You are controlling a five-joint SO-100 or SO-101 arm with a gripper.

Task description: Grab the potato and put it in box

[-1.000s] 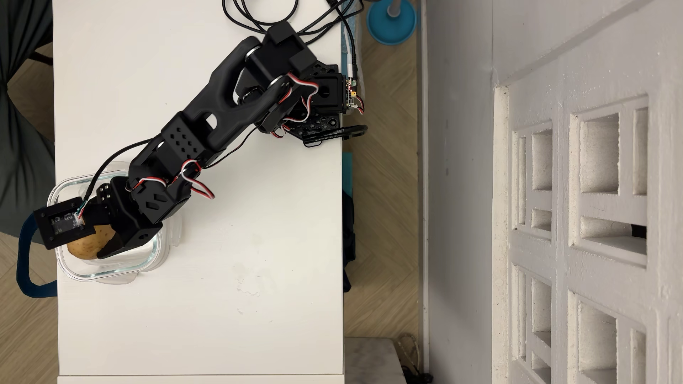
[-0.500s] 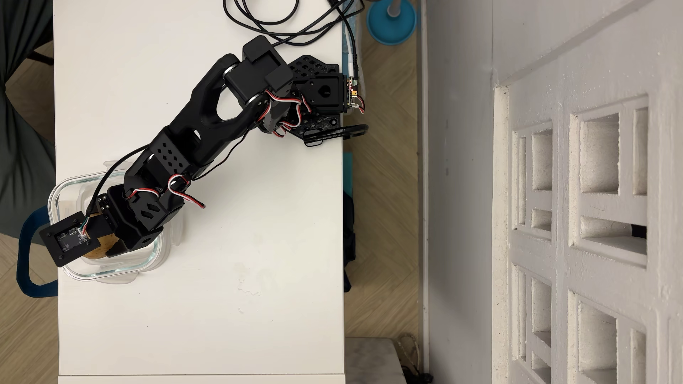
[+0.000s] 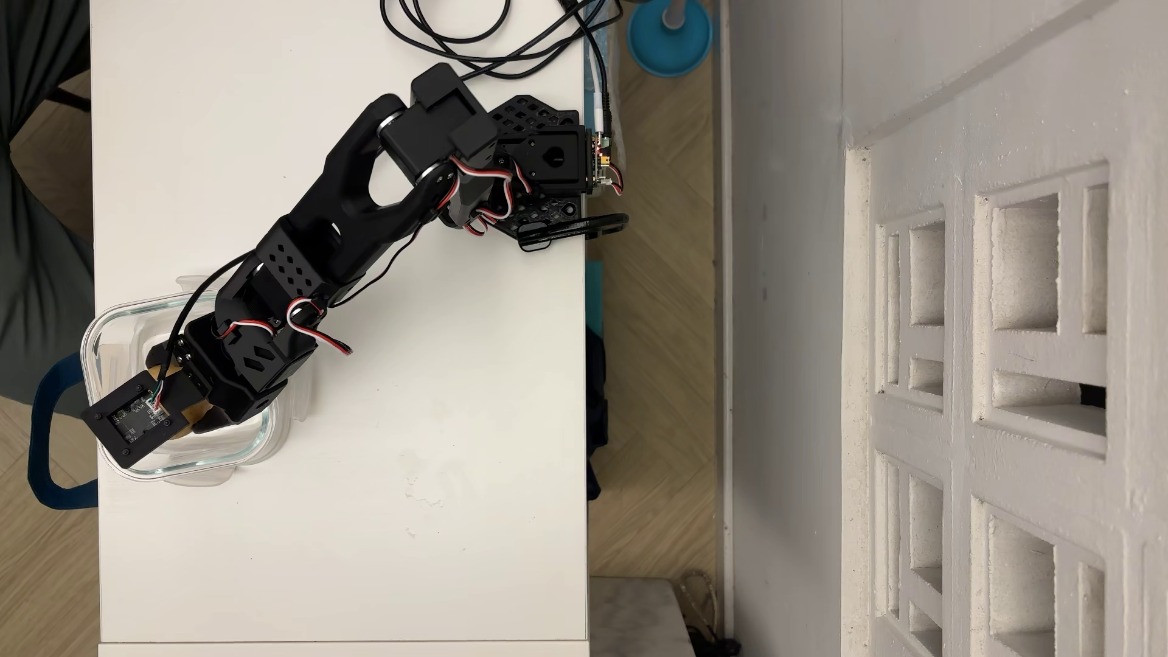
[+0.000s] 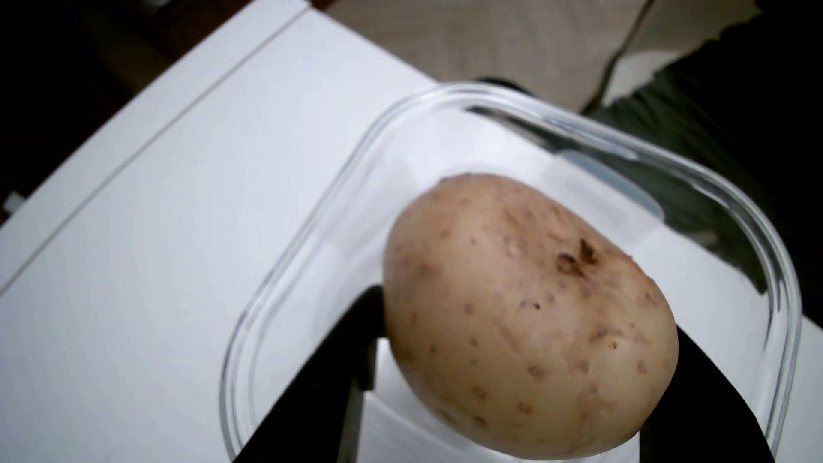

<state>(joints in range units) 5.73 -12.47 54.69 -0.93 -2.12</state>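
Observation:
The potato [image 4: 525, 320], tan with dark speckles and a brown spot, fills the lower right of the wrist view. It sits between the two black fingers [image 4: 338, 356] of my gripper [image 4: 525, 325], which is shut on it. It hangs inside the box [image 4: 311, 249], a clear glass container with rounded corners. In the overhead view the gripper [image 3: 183, 417] reaches down into the box [image 3: 189, 469] at the table's left edge. There only a tan sliver of the potato [image 3: 191, 412] shows beside the wrist camera board.
A translucent plastic lid [image 3: 302, 391] with flaps lies under the box. The white table's left edge [image 3: 95, 505] runs right beside the box. Black cables [image 3: 442, 31] loop at the top of the table, near the arm's clamped base [image 3: 550, 164].
The arm has lowered the potato deeper into the box. The wrist camera board has slid down and right in the overhead view, and it now covers most of the potato.

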